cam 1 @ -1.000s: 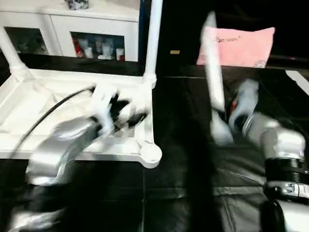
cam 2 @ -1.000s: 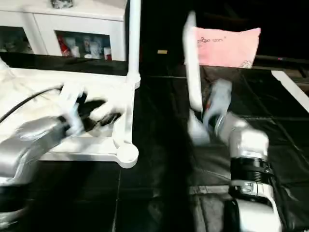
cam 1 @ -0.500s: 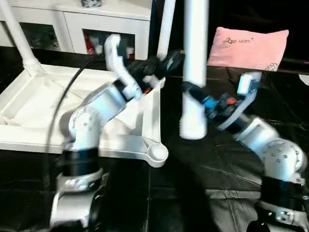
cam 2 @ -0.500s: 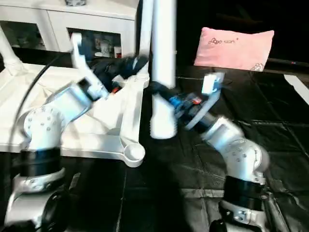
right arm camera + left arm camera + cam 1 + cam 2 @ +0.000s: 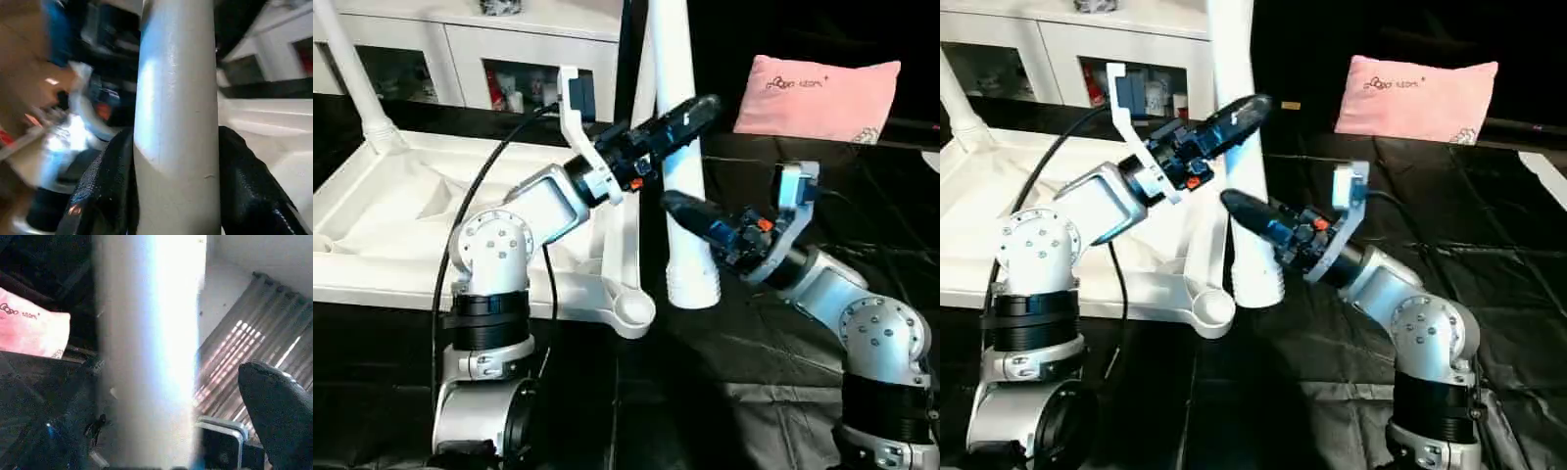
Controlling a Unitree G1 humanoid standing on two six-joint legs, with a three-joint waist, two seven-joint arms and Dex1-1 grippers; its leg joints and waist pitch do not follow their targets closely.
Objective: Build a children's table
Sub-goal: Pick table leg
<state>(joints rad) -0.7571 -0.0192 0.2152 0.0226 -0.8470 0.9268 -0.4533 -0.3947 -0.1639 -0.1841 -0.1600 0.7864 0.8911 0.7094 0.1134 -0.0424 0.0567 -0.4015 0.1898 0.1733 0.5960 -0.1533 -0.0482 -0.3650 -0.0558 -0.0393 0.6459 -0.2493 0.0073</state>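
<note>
Clamping the loose leg (image 5: 683, 186) upright, the right pincer (image 5: 1252, 213) aims it at the tabletop's (image 5: 391, 211) near corner socket (image 5: 631, 311); left pincer (image 5: 690, 116) spread wide around it, not yet gripping.

White table top (image 5: 401, 211) upside down, two legs socketed upright, loose tube leg (image 5: 685, 196) upright beside its near corner socket (image 5: 628, 311)

You see the upturned table top (image 5: 372, 211) at the frame's left, with legs standing at its far corners (image 5: 347, 73). At centre, a loose leg (image 5: 680, 147) stands upright just right of the top's near corner socket (image 5: 631, 313). The pillow (image 5: 818, 83) lies upper right, the cabinet (image 5: 460, 44) upper left, behind the top.
</note>
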